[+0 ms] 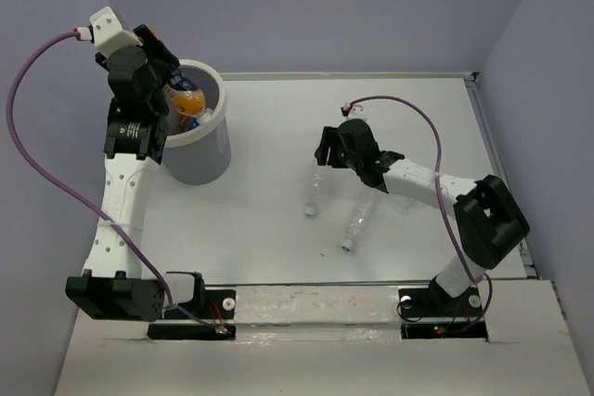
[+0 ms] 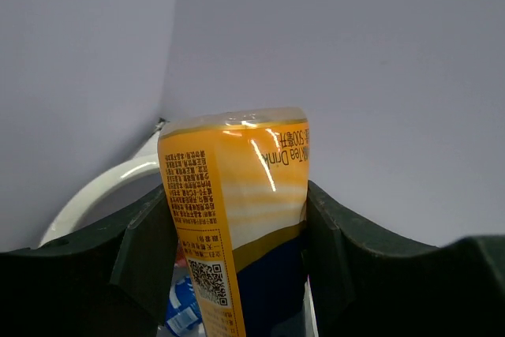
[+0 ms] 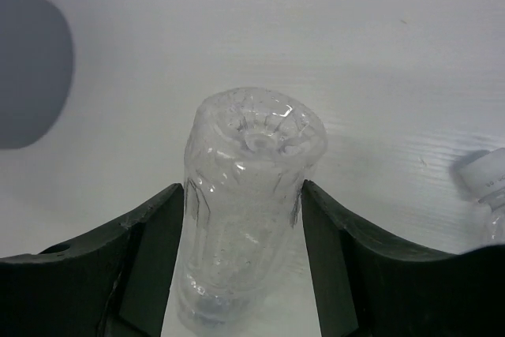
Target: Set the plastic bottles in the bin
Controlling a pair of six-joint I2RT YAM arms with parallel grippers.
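Three plastic bottles in sight. Orange-yellow bottle (image 2: 229, 187) pinched across its labelled middle between the fingers of the left tool (image 2: 237, 219), hanging over the mouth of the bin (image 1: 215, 150). Likely empty and light, thin-walled, with a glossy label that is probably slick; best taken across the firmer middle, as now. Clear crinkled bottle (image 3: 248, 147) clamped on both sides by the closed-in fingers of the right tool (image 3: 243, 203), out over the middle of the desk (image 1: 260, 238), well apart from the bin; lifted off the desk. Probably soft and springy, apt to buckle or squirt free under a hard squeeze, hence a moderate hold on the ribbed body, by my judgement. Second clear bottle (image 1: 357, 223) lying just beside it on the desk, untouched, pale cap toward the arm bases. Inside the bin, a blue-and-white item (image 2: 183, 313) low down beneath the orange-yellow bottle, too little of it showing to name.
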